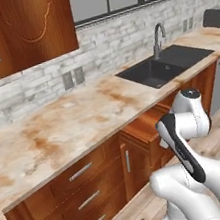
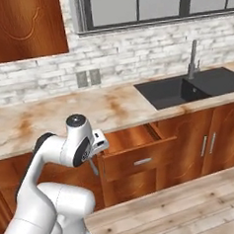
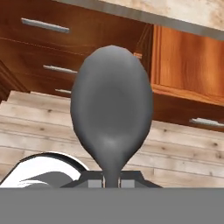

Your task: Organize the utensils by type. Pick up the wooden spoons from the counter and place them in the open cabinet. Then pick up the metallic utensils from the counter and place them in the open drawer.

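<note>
**Stone, wood and dull metal**

The desk [image 1: 59,125] looks like polished beige stone with rusty orange marbling, smooth and faintly glossy. Below it, the drawer fronts and the open drawer [image 2: 134,155] are reddish-brown wood with visible grain and a satin sheen; their bar handles are brushed silver metal. The spoon [image 3: 111,118] has a dark grey metallic bowl, smooth and matt with a soft highlight. The sink [image 1: 165,64] seems a matt black composite, though this is hard to judge from here; its faucet is shiny metal. The wall is rough whitish brick, the floor pale wooden planks.
</note>
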Robot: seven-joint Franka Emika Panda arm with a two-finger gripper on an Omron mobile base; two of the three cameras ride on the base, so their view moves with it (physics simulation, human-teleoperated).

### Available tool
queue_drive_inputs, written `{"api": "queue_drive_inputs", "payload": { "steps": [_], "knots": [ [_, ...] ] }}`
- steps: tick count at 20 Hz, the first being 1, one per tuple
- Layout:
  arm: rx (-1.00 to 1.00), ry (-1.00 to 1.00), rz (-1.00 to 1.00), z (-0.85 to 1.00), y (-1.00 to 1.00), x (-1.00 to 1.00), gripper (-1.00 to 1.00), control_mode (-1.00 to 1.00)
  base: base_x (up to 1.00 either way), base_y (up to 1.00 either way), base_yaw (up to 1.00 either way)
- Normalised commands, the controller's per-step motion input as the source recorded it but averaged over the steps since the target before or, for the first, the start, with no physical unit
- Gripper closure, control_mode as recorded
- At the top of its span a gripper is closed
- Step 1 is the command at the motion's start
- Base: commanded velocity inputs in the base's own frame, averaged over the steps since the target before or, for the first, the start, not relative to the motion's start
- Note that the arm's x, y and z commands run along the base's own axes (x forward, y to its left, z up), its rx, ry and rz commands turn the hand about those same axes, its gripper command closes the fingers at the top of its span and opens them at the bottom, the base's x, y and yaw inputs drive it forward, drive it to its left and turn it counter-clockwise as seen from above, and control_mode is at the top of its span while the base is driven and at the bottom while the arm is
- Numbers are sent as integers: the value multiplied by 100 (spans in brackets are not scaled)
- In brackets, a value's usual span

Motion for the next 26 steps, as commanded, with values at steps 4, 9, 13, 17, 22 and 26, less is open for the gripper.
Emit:
{"api": "queue_drive_inputs", "payload": {
  "steps": [4, 9, 13, 17, 22, 26],
  "knots": [
    [0, 0, 0, 0, 0, 0, 100, 100, 59, 52, -28],
    [0, 0, 0, 0, 0, 0, 100, 100, 71, 40, -49],
    [0, 0, 0, 0, 0, 0, 100, 100, 17, 28, -63],
    [0, 0, 0, 0, 0, 0, 100, 100, 25, 27, -58],
    [0, 0, 0, 0, 0, 0, 100, 100, 27, 48, -26],
    [0, 0, 0, 0, 0, 0, 100, 100, 1, 33, -22]
  ]
}}
